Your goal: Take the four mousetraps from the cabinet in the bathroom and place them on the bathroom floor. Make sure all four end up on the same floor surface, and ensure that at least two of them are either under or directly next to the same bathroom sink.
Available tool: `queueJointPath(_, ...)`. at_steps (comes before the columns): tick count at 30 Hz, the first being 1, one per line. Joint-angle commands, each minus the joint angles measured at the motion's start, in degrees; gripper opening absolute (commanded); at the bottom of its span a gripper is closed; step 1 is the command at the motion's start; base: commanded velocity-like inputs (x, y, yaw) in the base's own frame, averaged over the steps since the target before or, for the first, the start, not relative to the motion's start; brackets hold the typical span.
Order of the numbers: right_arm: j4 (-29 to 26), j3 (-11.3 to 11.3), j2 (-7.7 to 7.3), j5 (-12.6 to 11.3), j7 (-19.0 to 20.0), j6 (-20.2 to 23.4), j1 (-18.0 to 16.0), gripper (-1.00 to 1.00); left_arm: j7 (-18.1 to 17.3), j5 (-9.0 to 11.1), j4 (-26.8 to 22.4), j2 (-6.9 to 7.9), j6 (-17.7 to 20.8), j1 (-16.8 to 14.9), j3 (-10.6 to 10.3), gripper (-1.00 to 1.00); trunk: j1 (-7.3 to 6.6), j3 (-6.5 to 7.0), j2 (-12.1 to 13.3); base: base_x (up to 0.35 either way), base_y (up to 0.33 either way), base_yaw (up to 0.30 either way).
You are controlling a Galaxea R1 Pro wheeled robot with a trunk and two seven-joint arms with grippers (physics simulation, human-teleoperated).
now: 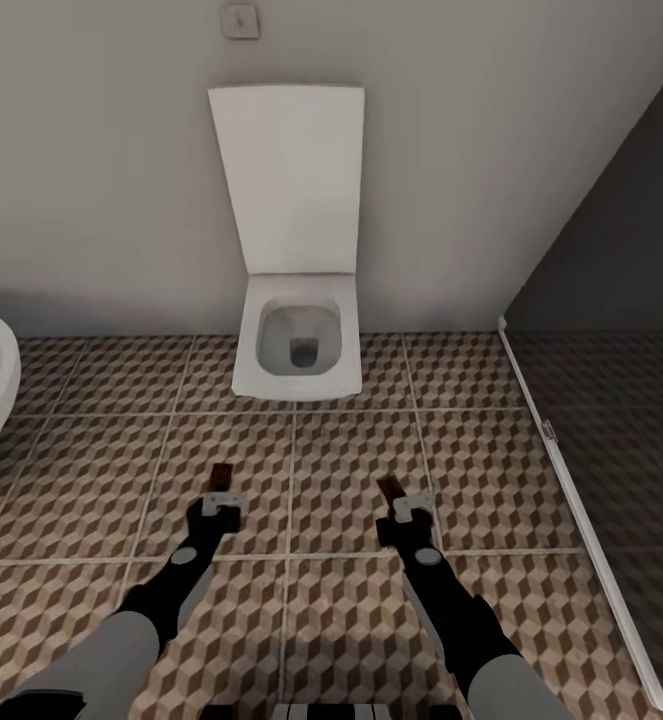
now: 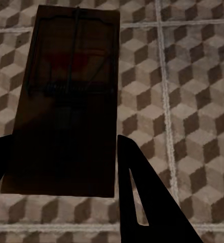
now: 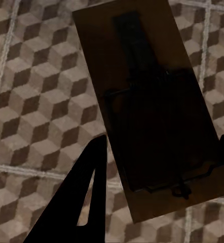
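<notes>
Left claw (image 1: 221,497) clamps one mousetrap (image 1: 220,474), right claw (image 1: 403,503) clamps a second mousetrap (image 1: 390,490); both held above the bathroom floor (image 1: 351,620) w/ long axes running fwd toward the toilet (image 1: 297,345). Right one tilts slightly left. Left wrist view: red mark at trap's far end.
</notes>
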Motion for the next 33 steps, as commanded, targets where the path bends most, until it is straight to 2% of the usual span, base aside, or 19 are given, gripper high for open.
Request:
queueJointPath(1, 0.0, 0.2, -0.02, 0.6, -0.3, -0.6, 0.0, -1.0, 0.5, -0.1, 0.0, -0.06, -0.4, 0.0, -0.4, -1.0, 0.0, -0.03, 0.0, 0.0, 0.0, 0.0)
queueJointPath(4, 0.4, 0.2, 0.04, 1.6, -0.3, -3.6, 0.0, -1.0, -0.5, -0.1, -0.3, -0.85, 1.1, 0.0, -0.8, -1.0, 0.0, -0.04, 0.0, 0.0, 0.0, 0.0)
queueJointPath(6, 0.8, 0.1, 0.06, 2.0, -0.3, -4.2, 0.0, -1.0, -1.5, -0.2, -1.2, -1.3, 5.2, 0.0, -0.9, -1.0, 0.0, -0.05, 0.0, 0.0, 0.0, 0.0)
queueJointPath(8, 1.1, 0.0, 0.07, 2.4, -0.3, -4.4, 0.0, -1.0, -2.5, -0.2, -3.8, -2.12, 12.7, -0.2, -0.9, -1.0, 0.0, -0.05, 0.0, 0.0, 0.0, 0.0)
queueJointPath(9, 1.4, -0.1, 0.14, 2.6, -0.3, -2.5, -0.6, -1.0, -3.0, -0.2, -7.9, -2.85, 20.1, -0.4, -1.0, -1.0, 0.0, -0.05, 0.0, 0.0, 0.0, 0.0)
queueJointPath(12, 2.1, -0.1, 0.21, 2.7, -0.3, -0.3, -2.6, -1.0, -3.1, -0.1, -9.0, -3.04, 21.7, -0.5, -1.0, -1.0, 0.0, -0.05, 0.0, 0.0, 0.0, 0.0)
queueJointPath(15, 5.0, -0.1, 0.24, 2.7, -0.2, 0.6, -5.5, -1.0, -3.3, -0.1, -7.0, -3.03, 19.2, -0.6, -1.1, -1.0, 0.0, -0.05, 0.0, 0.0, 0.0, 0.0)
queueJointPath(17, 8.1, -0.1, 0.33, 2.6, -0.2, 0.7, -7.9, -1.0, -3.4, 0.0, -3.8, -3.0, 14.5, -0.6, -1.1, -1.0, 0.0, -0.05, 0.0, 0.0, 0.0, 0.0)
queueJointPath(20, 11.3, -0.1, 0.47, 2.6, -0.1, 0.7, -10.2, -1.0, -3.4, -0.1, 0.1, -2.94, 9.7, -0.6, -1.1, -1.0, 0.0, -0.05, 0.0, 0.0, 0.0, 0.0)
queueJointPath(26, 13.6, 0.0, 0.6, 2.6, -0.1, 1.0, -13.4, -1.0, -3.4, -0.2, 2.5, -2.75, 7.1, -0.6, -1.1, -1.0, 0.0, -0.05, 0.0, 0.0, 0.0, 0.0)
queueJointPath(29, 16.0, 0.0, 0.75, 2.6, -0.1, 1.0, -15.9, -1.0, -3.0, -0.2, 1.4, -2.84, 6.2, -0.6, -1.2, -1.0, 0.0, -0.05, 0.0, 0.0, 0.0, 0.0)
queueJointPath(33, 16.8, 0.5, 1.56, 2.6, 0.1, 0.3, -16.7, -1.0, -1.8, -0.3, -0.4, -3.04, 5.8, -0.6, -1.3, -1.0, 0.0, -0.05, 0.0, 0.0, 0.0, 0.0)
